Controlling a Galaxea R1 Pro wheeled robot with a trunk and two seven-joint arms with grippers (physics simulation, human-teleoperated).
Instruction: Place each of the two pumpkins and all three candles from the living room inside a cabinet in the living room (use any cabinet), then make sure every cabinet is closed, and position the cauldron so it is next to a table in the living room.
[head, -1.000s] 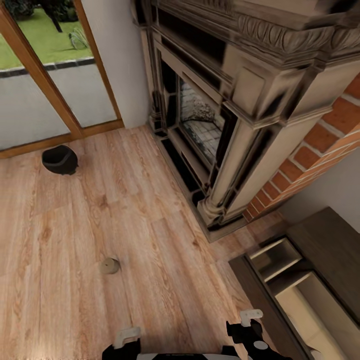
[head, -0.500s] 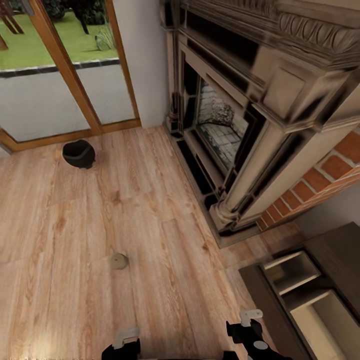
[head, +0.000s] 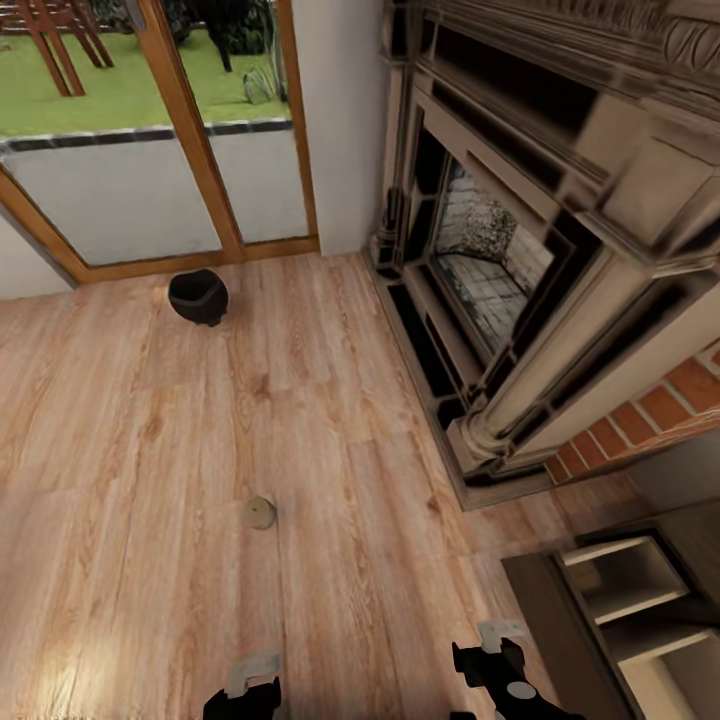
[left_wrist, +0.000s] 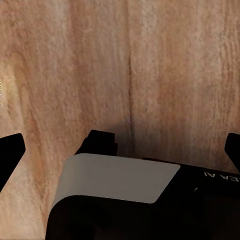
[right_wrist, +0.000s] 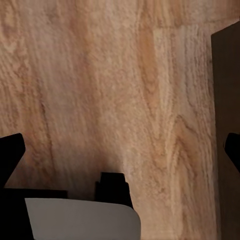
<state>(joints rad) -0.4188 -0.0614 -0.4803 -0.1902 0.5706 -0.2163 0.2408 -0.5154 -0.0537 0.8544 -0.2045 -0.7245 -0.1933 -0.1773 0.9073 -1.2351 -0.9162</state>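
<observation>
A black cauldron (head: 198, 296) stands on the wood floor near the glass door. One tan candle (head: 259, 513) lies alone on the floor, ahead of my left gripper (head: 248, 686). At the lower right the dark cabinet (head: 540, 612) stands open, its pale shelves showing. My right gripper (head: 497, 656) hangs low, just left of the cabinet. In the left wrist view the left gripper (left_wrist: 120, 150) is open over bare floor. In the right wrist view the right gripper (right_wrist: 120, 150) is open too, with the cabinet's dark edge (right_wrist: 227, 100) beside it. The pumpkins and the table are out of view.
An ornate carved fireplace (head: 520, 250) with a brick side (head: 660, 400) fills the right. A wood-framed glass door (head: 190, 150) runs along the far wall. Wood floor (head: 150, 450) spreads between them.
The whole picture has shifted right, so the camera has turned left. Less of the cabinet shows, more of the door. Both grippers keep their pose.
</observation>
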